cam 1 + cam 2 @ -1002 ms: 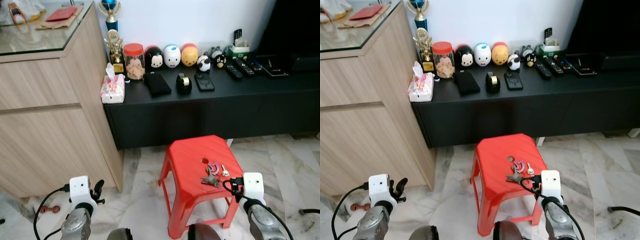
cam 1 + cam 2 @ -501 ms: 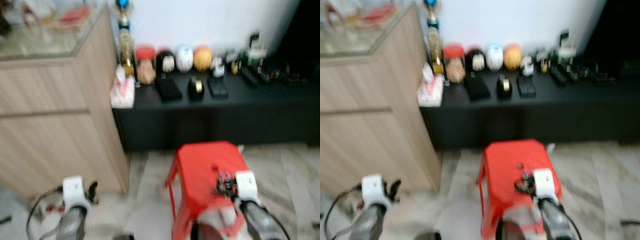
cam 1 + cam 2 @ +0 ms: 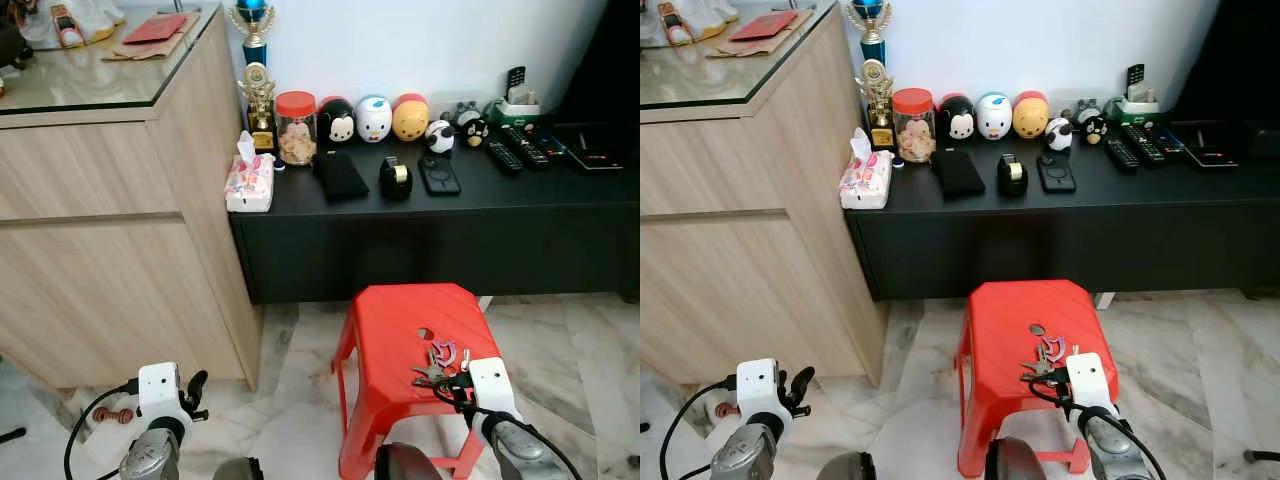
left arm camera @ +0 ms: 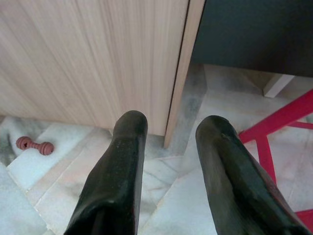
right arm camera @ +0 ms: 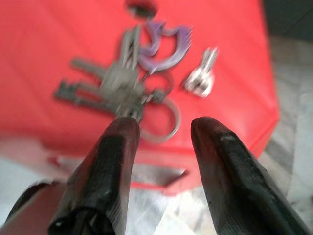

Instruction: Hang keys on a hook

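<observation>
The keys (image 5: 128, 81) lie on the red stool (image 3: 395, 330), near its front right edge. The right gripper (image 5: 161, 129) hovers just above them, fingers parted and empty. The left gripper (image 4: 171, 129), also spread, hangs low beside the wooden cabinet (image 3: 110, 250).

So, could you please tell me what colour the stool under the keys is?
The stool is bright red, clearest in the left eye view; the keys lie on it.

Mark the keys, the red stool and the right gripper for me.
keys (image 5: 122, 85), right wrist view, on the grey key blades.
red stool (image 3: 395, 335), left eye view, on the bare seat top.
right gripper (image 5: 164, 127), right wrist view, midway between its fingertips.
</observation>
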Available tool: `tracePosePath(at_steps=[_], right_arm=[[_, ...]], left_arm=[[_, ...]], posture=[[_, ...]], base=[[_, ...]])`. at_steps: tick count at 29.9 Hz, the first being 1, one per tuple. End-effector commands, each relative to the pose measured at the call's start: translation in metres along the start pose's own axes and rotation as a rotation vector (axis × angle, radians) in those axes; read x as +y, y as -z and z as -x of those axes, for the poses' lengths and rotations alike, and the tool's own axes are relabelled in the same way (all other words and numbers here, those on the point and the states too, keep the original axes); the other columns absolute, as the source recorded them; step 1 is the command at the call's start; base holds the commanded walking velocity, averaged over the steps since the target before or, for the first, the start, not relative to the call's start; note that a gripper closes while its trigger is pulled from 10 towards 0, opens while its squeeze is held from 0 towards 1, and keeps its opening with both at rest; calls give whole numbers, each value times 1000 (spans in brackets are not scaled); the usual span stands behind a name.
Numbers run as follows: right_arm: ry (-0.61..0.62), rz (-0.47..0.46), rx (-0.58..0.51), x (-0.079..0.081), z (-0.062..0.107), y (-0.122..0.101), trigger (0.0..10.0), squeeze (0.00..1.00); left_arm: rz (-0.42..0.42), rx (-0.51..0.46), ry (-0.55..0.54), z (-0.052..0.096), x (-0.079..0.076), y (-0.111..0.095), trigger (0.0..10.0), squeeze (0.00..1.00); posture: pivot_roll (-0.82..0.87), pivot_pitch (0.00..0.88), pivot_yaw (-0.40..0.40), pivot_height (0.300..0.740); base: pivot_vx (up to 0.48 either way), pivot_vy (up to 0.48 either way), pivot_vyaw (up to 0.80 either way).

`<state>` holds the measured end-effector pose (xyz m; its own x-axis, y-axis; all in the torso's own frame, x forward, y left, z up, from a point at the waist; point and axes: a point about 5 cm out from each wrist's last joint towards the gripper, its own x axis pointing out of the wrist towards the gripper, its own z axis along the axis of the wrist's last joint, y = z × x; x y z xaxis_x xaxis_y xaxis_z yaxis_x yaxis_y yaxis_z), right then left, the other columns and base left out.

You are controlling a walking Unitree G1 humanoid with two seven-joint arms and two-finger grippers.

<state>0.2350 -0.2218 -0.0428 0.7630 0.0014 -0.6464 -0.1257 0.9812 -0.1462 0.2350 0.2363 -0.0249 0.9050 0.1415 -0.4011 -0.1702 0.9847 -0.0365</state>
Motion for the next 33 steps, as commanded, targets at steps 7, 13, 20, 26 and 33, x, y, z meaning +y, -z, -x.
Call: tracePosePath(at_steps=[7,13,20,26,33], right_arm=[[-36,-21,7,3,-3,-6,10000,0],[-13,-13,-17,2,-4,-12,10000,0],[21,-65,-147,-7,-7,-40,10000,0],[26,-124,-268,-7,-9,-65,10000,0],[-29,-79,-220,4,-12,-60,10000,0]], left_arm=[[-55,-24,22,6,7,0,10000,0],[-73,-27,24,11,11,4,10000,0],[-95,-64,25,15,13,-1,10000,0],[-96,-161,26,16,13,-18,10000,0],[-104,-207,50,21,9,-29,10000,0]], posture=[[-66,0,2,617],[-48,17,8,617],[-33,78,7,617],[-16,124,4,617],[-1,159,8,617]], base=[[0,0,0],[0,0,0],[0,0,0],[0,0,0],[0,0,0]])
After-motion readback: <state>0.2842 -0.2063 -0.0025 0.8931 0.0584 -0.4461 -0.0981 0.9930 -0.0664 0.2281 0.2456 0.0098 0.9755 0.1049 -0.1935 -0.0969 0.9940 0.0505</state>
